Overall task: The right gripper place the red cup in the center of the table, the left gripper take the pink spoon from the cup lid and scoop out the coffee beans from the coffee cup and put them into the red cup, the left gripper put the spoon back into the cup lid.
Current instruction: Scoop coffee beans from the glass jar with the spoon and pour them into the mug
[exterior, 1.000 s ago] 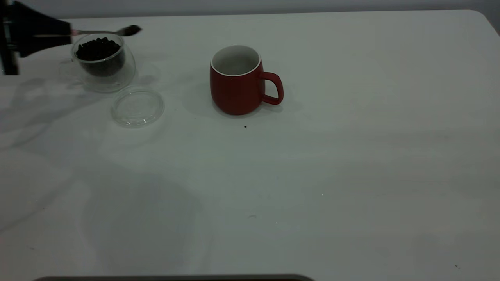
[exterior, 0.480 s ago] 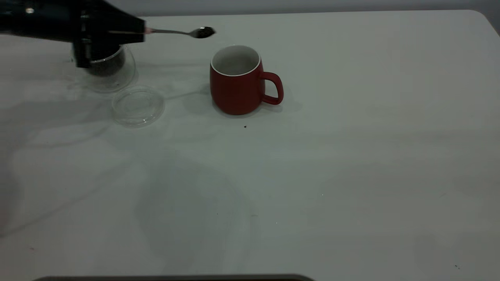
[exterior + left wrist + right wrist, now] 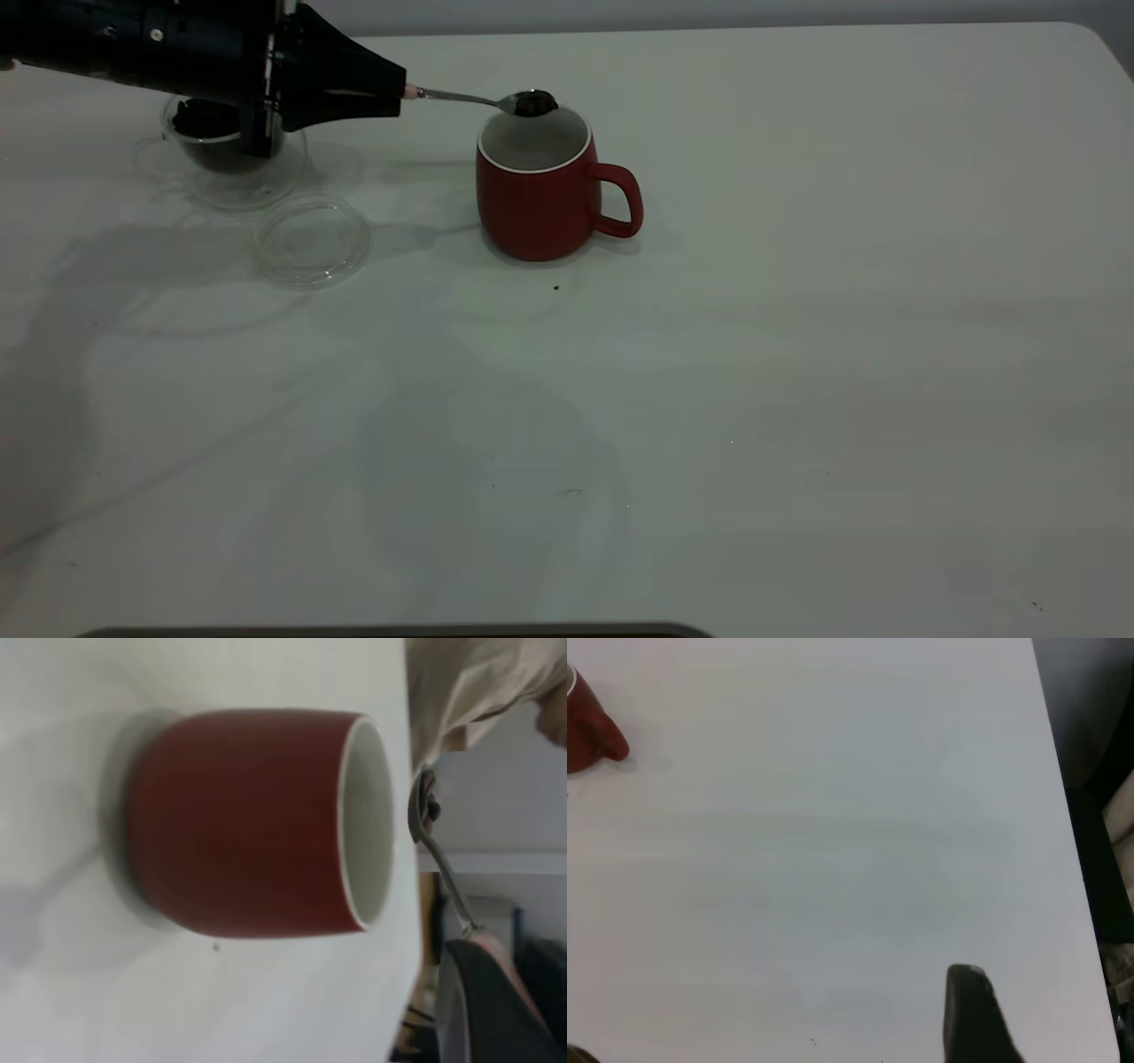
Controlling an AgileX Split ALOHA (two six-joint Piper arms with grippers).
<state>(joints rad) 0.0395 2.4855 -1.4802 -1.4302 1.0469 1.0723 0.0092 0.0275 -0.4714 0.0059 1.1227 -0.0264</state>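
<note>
The red cup (image 3: 540,190) stands upright near the table's (image 3: 797,354) middle, handle to the right. My left gripper (image 3: 400,92) is shut on the pink spoon (image 3: 461,97) and holds it level. The spoon's bowl carries coffee beans (image 3: 534,104) just over the cup's far rim. The left wrist view shows the red cup (image 3: 248,824), the spoon (image 3: 436,850) and the left gripper (image 3: 483,948). The glass coffee cup (image 3: 232,164) with beans stands at far left, partly hidden behind the arm. The cup lid (image 3: 312,239) lies empty before it. My right gripper (image 3: 769,1010) is open over bare table, off at the right.
A tiny dark speck (image 3: 556,287) lies just in front of the red cup. The red cup's handle (image 3: 602,737) shows at the edge of the right wrist view. The table's right edge (image 3: 1072,859) is close to the right gripper.
My left gripper has carried the spoon with beans rightward, from above the glass cup to over the red cup's rim, and slightly lower. The cups and lid have not moved.
</note>
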